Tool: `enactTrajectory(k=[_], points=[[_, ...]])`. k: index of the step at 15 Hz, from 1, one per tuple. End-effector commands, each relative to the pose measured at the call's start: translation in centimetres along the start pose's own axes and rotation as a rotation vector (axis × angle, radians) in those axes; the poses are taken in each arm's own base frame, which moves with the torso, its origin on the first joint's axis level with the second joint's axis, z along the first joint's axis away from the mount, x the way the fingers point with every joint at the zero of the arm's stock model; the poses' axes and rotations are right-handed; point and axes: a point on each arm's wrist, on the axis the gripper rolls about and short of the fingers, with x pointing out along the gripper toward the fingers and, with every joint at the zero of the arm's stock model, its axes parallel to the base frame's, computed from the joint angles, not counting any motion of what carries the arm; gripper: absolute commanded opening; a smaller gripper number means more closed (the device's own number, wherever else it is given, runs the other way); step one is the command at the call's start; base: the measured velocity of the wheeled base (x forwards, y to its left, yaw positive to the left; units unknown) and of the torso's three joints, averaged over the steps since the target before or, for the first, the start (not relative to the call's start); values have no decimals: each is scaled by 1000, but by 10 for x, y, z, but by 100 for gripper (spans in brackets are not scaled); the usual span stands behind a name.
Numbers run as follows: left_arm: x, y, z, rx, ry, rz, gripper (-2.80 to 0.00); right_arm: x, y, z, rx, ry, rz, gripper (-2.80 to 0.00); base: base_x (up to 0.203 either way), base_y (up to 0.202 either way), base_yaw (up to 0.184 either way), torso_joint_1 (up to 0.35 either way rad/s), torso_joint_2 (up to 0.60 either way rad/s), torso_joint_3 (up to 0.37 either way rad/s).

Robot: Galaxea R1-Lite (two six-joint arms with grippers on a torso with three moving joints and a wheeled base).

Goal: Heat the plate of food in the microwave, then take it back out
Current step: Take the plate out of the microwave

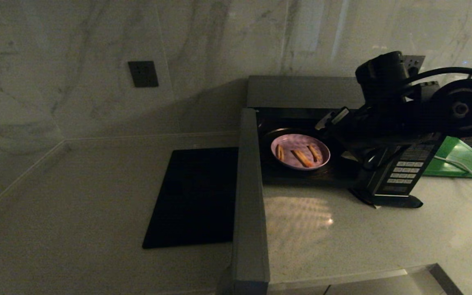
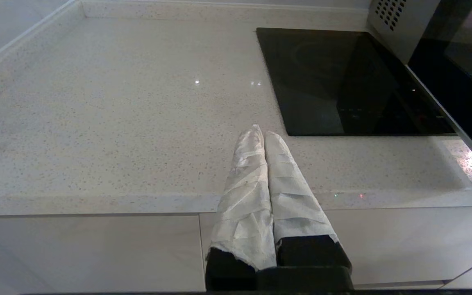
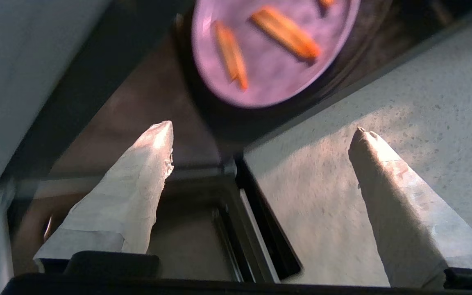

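Right gripper (image 3: 260, 131) spread wide, empty, hovering at the microwave (image 1: 301, 92) mouth. Plate of food (image 1: 300, 151) sits just ahead of it inside the cavity, door (image 1: 249, 196) swung open. Left gripper (image 2: 260, 133) pressed together, parked over the counter (image 2: 117, 114).

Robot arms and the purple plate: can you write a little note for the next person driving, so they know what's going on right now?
Right gripper: open, empty, at the microwave's open front, by the keypad side.
Left gripper: shut, empty, parked over the counter, beside the black slab.
Plate of food: inside the microwave, flat on its floor, orange sticks on it. The door stands wide open.
Done: plate is in.
Left: whether it has been heated cannot be told. If not, close the door and heat; then take the plate out.
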Motion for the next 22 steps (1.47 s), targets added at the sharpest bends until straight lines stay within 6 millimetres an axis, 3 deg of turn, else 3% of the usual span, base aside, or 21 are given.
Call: enactTrajectory(k=[1,4,7,11,17,22], points=[[0,0,0,0,1,1,-280,32,-9,-5,56,-24,-84,0,0,0,0,0,0,0],[0,0,0,0,1,1,-280,54,-13,14,119,-102,-129,0,0,0,0,0,0,0],[0,0,0,0,1,1,-280,66,-24,12,139,-109,-184,0,0,0,0,0,0,0],[0,0,0,0,1,1,-280,68,-26,8,145,-128,-209,0,0,0,0,0,0,0],[0,0,0,0,1,1,-280,89,-32,-3,187,-116,-245,0,0,0,0,0,0,0],[0,0,0,0,1,1,-280,100,-33,-24,159,-77,-264,0,0,0,0,0,0,0]])
